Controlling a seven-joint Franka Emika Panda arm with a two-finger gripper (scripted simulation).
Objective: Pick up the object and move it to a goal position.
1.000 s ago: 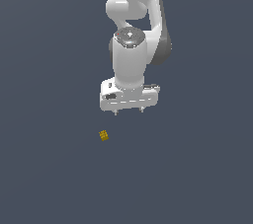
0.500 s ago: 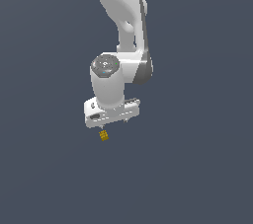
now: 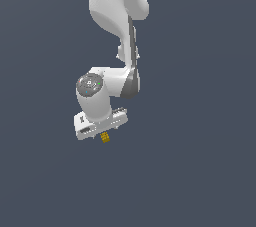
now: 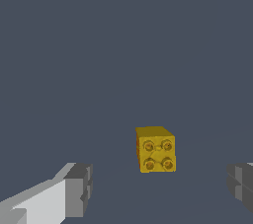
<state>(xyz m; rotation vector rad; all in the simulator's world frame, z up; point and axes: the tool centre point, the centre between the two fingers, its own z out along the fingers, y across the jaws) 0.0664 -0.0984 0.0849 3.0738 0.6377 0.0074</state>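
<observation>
2 fingers (image 4: 74, 191) spread wide apart, gripper (image 4: 160, 188) holding nothing, yellow cube (image 4: 155, 149) between them, untouched

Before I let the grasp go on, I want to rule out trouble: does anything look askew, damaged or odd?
Nothing stands out. The yellow cube sits intact on the plain surface, between the open gripper's fingers with gaps on both sides.

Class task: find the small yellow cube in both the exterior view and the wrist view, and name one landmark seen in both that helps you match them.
Exterior view: the yellow cube sits just below the white end effector, low and a little toward that view's left.
Wrist view: the cube lies between the two grey fingertips, touching neither.
Shared landmark: the end effector itself.
</observation>
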